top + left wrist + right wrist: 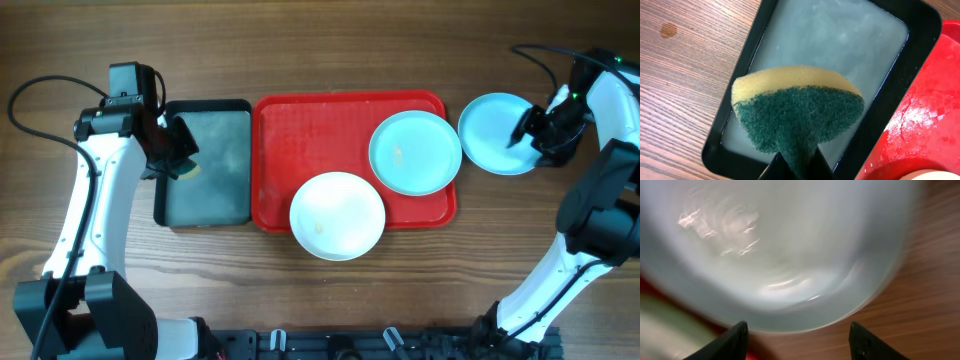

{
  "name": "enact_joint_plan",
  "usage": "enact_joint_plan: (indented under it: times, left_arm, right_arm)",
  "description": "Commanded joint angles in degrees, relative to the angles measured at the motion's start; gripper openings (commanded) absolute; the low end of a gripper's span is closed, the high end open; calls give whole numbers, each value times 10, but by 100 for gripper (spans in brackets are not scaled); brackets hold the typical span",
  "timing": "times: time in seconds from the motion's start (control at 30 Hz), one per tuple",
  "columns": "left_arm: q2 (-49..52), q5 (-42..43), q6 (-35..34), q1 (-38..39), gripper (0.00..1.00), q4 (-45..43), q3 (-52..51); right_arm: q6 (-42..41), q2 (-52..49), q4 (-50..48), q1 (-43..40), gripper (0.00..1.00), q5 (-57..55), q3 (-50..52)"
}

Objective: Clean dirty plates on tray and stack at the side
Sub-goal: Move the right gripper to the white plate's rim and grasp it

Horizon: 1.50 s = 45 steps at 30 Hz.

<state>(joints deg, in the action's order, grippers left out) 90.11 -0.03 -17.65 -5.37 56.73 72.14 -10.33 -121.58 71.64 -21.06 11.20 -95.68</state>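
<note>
Overhead: red tray [300,150] at centre of the wooden counter [330,50], long side running left to right. Black tray [205,108] with a grey inside lies just beside its left edge.

Plates:
- White plate [337,215] sits at the front edge of the red tray, partly over the rim and onto the counter. There is a faint yellowish speck near its middle.
- Aqua plate [415,152] is on the right end of the red tray, its edge overlapping the tray's right rim. It has a small pale mark left of centre. It lies close to the white plate; cannot tell whether they touch.
- Second aqua plate [490,135] is off the tray, flat on the counter just to the tray's right, near the first aqua plate.

Left claw [796,162]: pressed together, pinching a sponge [797,107] that is yellow foam with a dark green scouring face. The sponge is held over the black tray's left part. The tray's grey inside looks wet and glossy in the wrist view.

Right claw [802,340]: fingers spread wide, nothing seen between them. It sits at the right rim of the second aqua plate. The wrist view is blurred: the plate's pale surface fills most of it, with bare counter beyond the fingertips [865,342].
</note>
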Motion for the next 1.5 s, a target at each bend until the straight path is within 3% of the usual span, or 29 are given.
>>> enact_joint_plan:
  times: [0.0,0.07,0.23,0.53,0.7,0.77,0.87,0.97,1.07,1.13,1.4,1.47]
  left_arm:
    - [0,6,5,-3,5,-4,-3]
    - [0,6,5,-3,5,-4,-3]
    - [0,6,5,-3,5,-4,-3]
    - [0,6,5,-3,6,-4,-3]
    - [0,6,5,-3,6,-3,-3]
    - [0,6,5,-3,6,-3,-3]
    - [0,6,5,-3,6,-3,-3]
    - [0,6,5,-3,6,-4,-3]
    - [0,6,5,-3,6,-4,-3]
    - [0,6,5,-3,6,-4,-3]
    - [0,6,5,-3,6,-4,-3]
    - [0,6,5,-3,6,-4,-3]
  right_arm:
    - [54,16,31,2,65,238,3]
    - [104,16,66,10,65,314,3]
    - [180,16,150,77,64,317,3]
    - [191,16,154,300,64,311,3]
    - [168,18,121,407,51,308,3]
    - [103,32,95,432,51,241,3]
    - [1,79,64,467,50,16,3]
    - [-4,118,56,500,47,-101,3]
    - [-4,121,48,522,46,-115,20]
    - [-4,121,23,529,38,-112,60]
    - [-8,121,-80,535,37,-112,168]
    - [-9,121,-92,535,32,-112,173]
